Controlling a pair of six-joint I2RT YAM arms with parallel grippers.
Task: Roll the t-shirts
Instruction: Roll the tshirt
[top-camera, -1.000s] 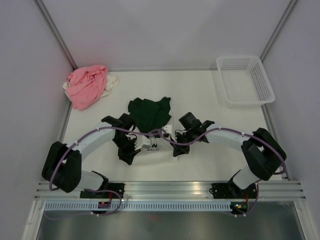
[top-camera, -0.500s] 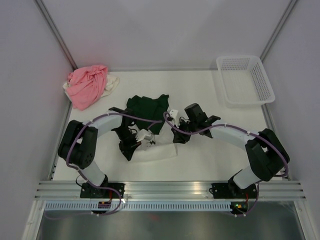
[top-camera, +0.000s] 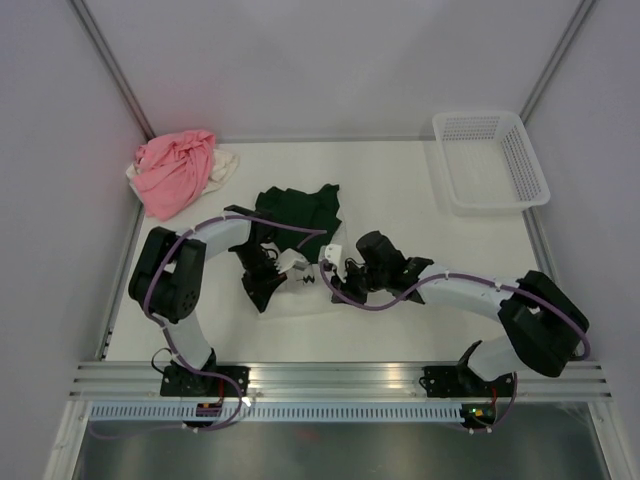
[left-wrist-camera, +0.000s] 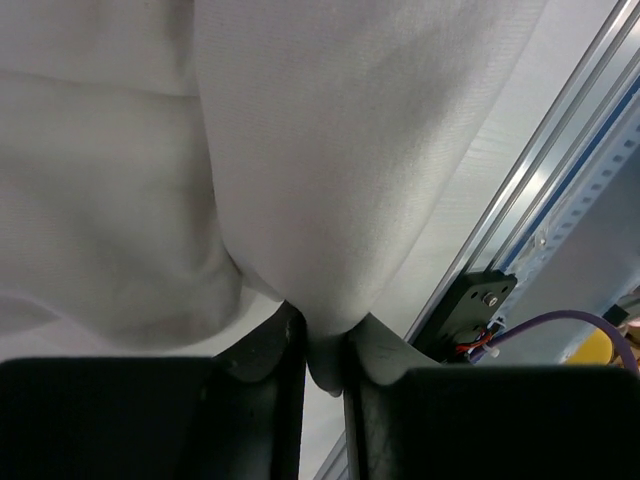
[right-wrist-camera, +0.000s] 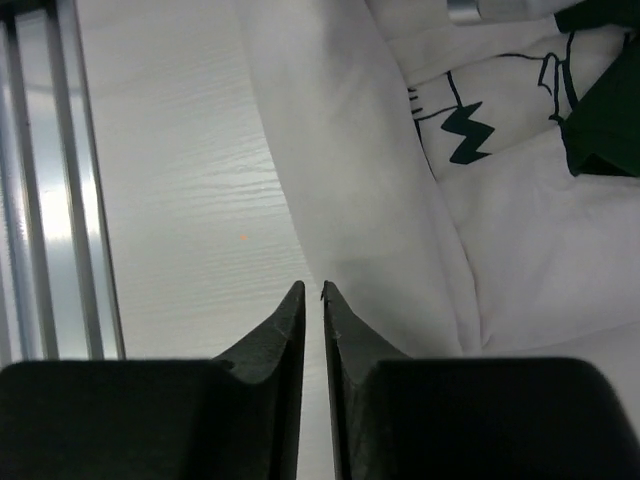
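Note:
The white t-shirt (top-camera: 300, 287) with black print lies bunched near the table's front, between both grippers. My left gripper (top-camera: 262, 292) is shut on a fold of it; the left wrist view shows white cloth (left-wrist-camera: 330, 150) pinched between the fingers at the gripper (left-wrist-camera: 325, 350). My right gripper (top-camera: 338, 288) is shut at the shirt's right edge; in the right wrist view that edge (right-wrist-camera: 370, 200) runs into the narrow gap at the gripper (right-wrist-camera: 312, 290). The dark green t-shirt (top-camera: 298, 208) lies just behind, and a corner of it shows in the right wrist view (right-wrist-camera: 605, 110). The pink t-shirt (top-camera: 175, 172) and the cream one (top-camera: 226, 164) are heaped at the back left.
A white mesh basket (top-camera: 490, 160) stands at the back right. The aluminium rail (top-camera: 340, 380) runs along the table's front edge, close to the grippers, and shows in the left wrist view (left-wrist-camera: 560, 150). Frame posts stand at the back corners.
Both grippers have moved slightly toward the back with the white shirt. The left arm's elbow has swung inward, and the shirt is more gathered.

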